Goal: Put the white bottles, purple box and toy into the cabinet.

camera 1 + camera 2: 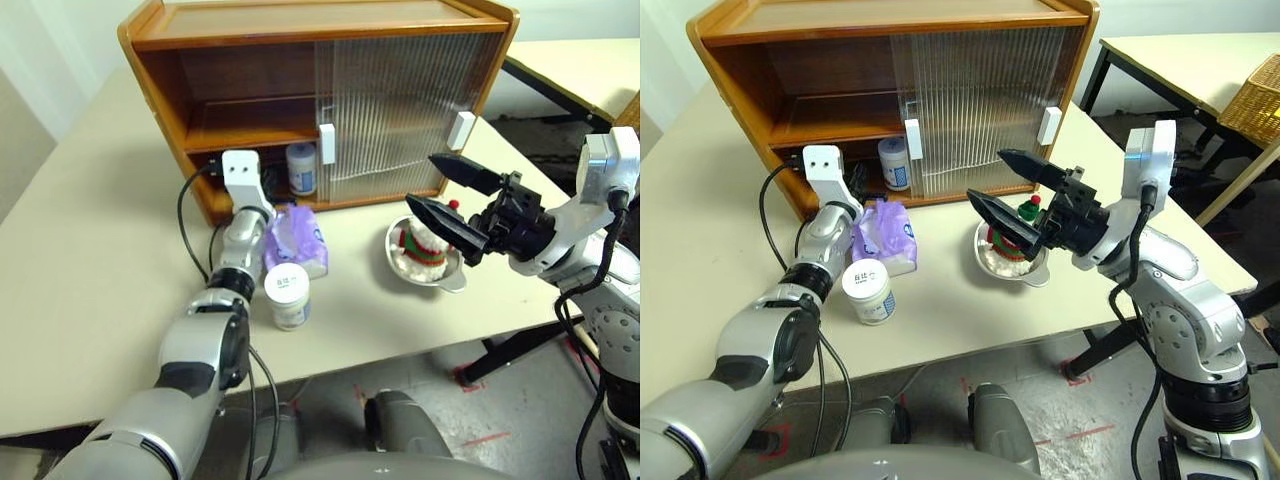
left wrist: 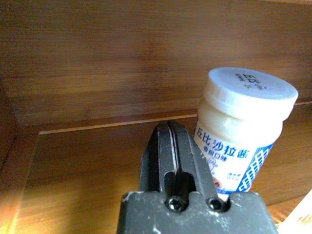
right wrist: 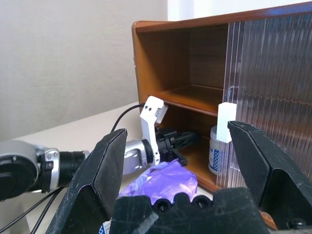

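Left gripper [image 2: 168, 134], clenched and empty, should back straight out, avoiding the white jar [image 2: 241, 129] at three o'clock.

- In your left wrist view, the jar [image 2: 242, 129] in the cabinet carries blue Chinese print on its label, reading roughly "丘比沙拉酱"; the smaller lines beneath are too fine to read.
- Its lid [image 2: 249, 84] shows raised characters, seemingly "丘比", upside down.
- The jar on the worktop [image 1: 288, 296] has a lid mark you cannot read.
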Controlling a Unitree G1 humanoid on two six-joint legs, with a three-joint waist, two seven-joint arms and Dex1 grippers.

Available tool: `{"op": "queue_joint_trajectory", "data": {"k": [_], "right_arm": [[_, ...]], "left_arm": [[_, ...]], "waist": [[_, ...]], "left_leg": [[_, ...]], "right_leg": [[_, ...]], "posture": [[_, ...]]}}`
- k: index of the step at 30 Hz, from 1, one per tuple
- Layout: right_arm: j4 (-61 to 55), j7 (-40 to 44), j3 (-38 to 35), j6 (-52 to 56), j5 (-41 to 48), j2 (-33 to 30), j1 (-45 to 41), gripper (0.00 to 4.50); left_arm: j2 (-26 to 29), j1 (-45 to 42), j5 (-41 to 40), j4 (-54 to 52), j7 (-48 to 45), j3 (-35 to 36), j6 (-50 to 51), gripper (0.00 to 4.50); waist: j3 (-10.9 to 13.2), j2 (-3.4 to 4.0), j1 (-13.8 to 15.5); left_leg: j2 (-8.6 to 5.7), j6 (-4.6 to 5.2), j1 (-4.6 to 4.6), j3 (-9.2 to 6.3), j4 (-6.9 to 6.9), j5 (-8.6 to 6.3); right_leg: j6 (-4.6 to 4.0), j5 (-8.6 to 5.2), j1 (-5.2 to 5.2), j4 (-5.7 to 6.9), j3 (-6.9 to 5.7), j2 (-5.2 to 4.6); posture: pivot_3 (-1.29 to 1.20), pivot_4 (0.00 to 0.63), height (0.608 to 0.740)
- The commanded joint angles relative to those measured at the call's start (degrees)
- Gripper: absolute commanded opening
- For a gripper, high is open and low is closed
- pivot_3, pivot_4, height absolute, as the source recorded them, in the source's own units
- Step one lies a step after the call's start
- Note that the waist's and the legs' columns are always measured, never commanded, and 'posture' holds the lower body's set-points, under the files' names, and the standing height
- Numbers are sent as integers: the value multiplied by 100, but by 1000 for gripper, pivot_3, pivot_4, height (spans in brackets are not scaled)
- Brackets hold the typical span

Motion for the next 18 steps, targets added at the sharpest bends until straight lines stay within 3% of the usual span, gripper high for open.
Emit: {"op": "queue_joint_trajectory", "data": {"k": [1,18], "right_arm": [[92,96,97,-27,-21,37,-88,4500],[334,291,209,-55,-87,140,-237,4500]], "left_arm": [[57,266,-74,-489,-80,-5,43,39],[81,1507,-726,-3233,-724,-45,1419,39]], "waist": [[0,0,1],[0,1,181]], "left_leg": [[0,0,1,0,0,0],[2,1,3,-1,1,1]], "right_leg": [[0,0,0,0,1,0],[-4,3,0,3,2,1]], "posture": [[-87,0,740],[-39,0,740]]}}
